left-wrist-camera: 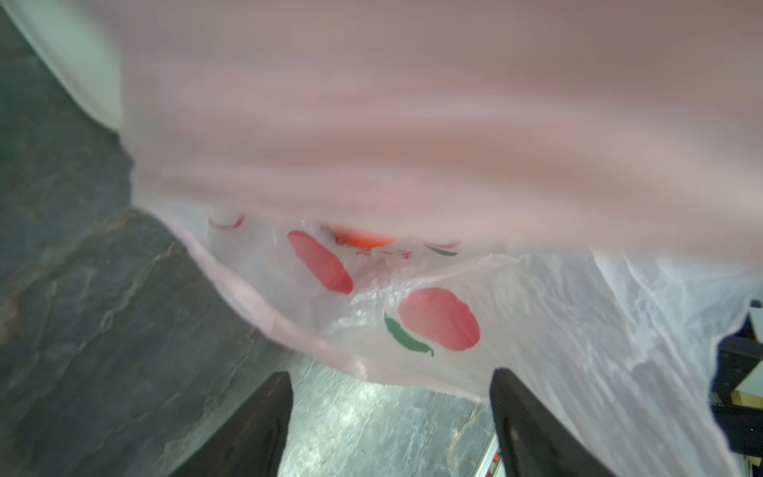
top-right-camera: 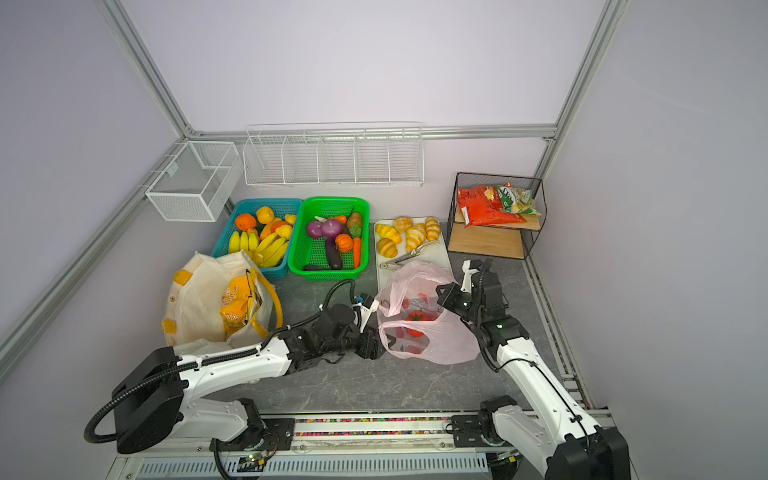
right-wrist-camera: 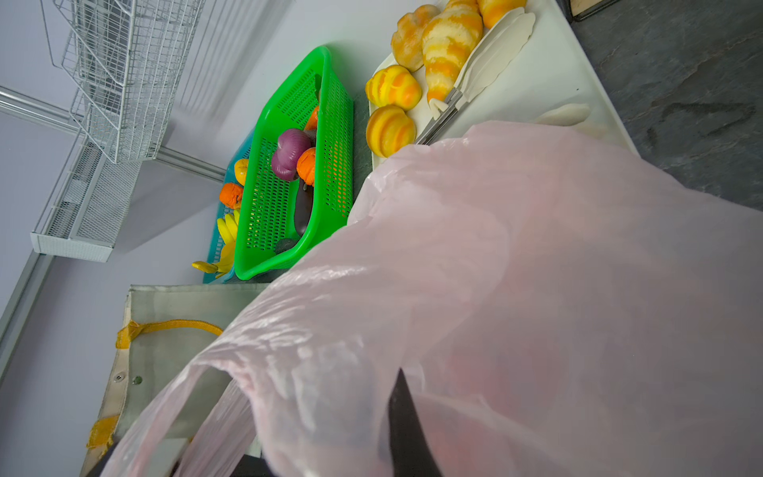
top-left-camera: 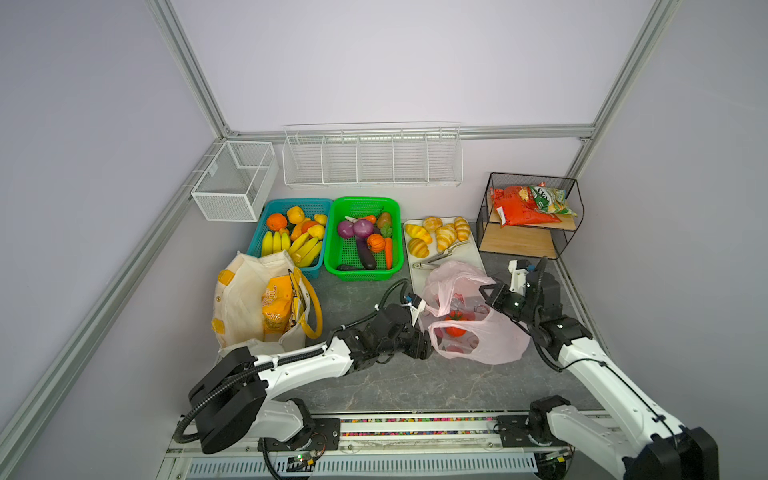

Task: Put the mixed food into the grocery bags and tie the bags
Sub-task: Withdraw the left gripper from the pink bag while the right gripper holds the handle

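The pink grocery bag (top-left-camera: 478, 336) (top-right-camera: 436, 336) lies on the dark table right of centre, and a red tomato (top-left-camera: 455, 317) (top-right-camera: 417, 316) shows through its film. My right gripper (top-left-camera: 487, 291) (top-right-camera: 443, 291) (right-wrist-camera: 396, 396) is shut on the bag's upper rim. At the bag's near left edge my left gripper (top-left-camera: 424, 345) (top-right-camera: 371, 345) (left-wrist-camera: 390, 376) stands open, with only table between its fingers. The cream canvas tote (top-left-camera: 243, 299) (top-right-camera: 193, 299) on the left holds orange snack packets (top-left-camera: 276, 305). An onion (top-left-camera: 362, 227), a pumpkin (top-left-camera: 376, 242) and an eggplant (top-left-camera: 365, 255) lie in the green basket (top-left-camera: 361, 200).
A blue basket (top-left-camera: 299, 203) of bananas and oranges stands beside the green one. A white tray (top-left-camera: 473, 253) with croissants and tongs lies behind the pink bag. A black wire shelf (top-left-camera: 486, 216) at the back right carries more snack packets (top-left-camera: 519, 208). White wire racks hang on the walls.
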`<state>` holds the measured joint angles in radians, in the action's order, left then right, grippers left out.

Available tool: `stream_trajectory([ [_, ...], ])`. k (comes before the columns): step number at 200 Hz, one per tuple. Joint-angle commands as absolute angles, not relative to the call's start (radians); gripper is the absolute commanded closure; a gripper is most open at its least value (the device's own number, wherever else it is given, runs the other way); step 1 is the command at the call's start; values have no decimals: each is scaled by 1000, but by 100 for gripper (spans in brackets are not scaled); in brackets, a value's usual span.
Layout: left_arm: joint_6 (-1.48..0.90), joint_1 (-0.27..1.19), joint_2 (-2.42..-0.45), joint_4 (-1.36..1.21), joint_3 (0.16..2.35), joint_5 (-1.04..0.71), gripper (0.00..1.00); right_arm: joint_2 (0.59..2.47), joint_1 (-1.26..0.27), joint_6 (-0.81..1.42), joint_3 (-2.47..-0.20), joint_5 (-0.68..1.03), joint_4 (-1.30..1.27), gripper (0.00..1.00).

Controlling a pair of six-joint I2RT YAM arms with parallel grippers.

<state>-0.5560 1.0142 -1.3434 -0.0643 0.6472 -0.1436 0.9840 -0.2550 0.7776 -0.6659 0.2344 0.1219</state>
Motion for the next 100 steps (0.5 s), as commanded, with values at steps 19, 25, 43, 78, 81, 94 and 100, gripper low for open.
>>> stream_trajectory([
  [19,-733,991,-1407,-181,620,-49,22,988,-250,769,-652,230,114,94],
  [25,-742,985,-1428,-191,634,-60,22,988,-252,769,-652,230,114,94],
  [43,-739,980,-1497,-223,684,-99,25,989,-251,765,-655,230,116,94],
  [78,-733,976,-1624,-244,769,-155,41,992,-250,754,-661,227,122,94],
  [81,-734,975,-1629,-244,774,-159,44,991,-251,750,-662,225,125,94],
  [94,-726,974,-1633,-252,785,-181,59,989,-250,728,-672,218,146,94],
  [100,-723,973,-1624,-262,783,-193,66,988,-251,708,-683,212,164,94],
])
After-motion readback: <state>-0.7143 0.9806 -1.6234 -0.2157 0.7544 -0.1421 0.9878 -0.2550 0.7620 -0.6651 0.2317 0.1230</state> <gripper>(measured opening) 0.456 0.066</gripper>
